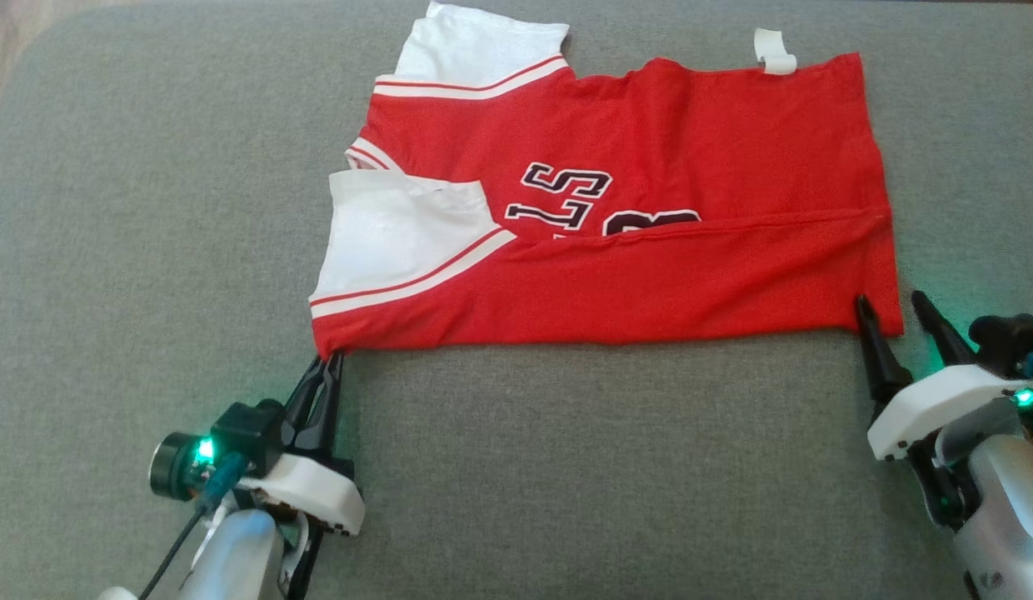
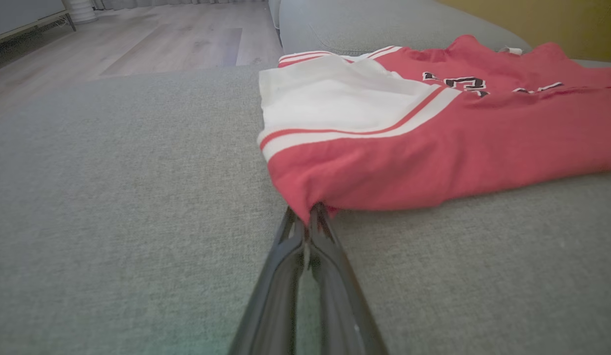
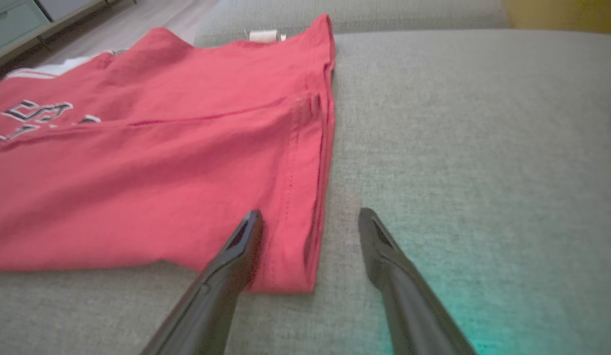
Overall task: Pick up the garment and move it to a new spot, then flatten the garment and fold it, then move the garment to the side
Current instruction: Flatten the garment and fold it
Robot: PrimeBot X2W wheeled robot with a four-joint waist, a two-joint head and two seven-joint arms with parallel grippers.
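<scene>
Left tool [image 1: 329,360] low, pinching garment [image 1: 650,125] corner, right tool [image 1: 891,302] spread

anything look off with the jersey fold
The fold runs askew: the flap edge slants across the jersey, half covering the lettering. The left pincer pinches one corner; the right pincer is open at the other.

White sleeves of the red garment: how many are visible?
2. One white sleeve lies at the far edge of the garment; the other lies nearer, beside the corner pinched by the left gripper. None seems hidden.
</scene>
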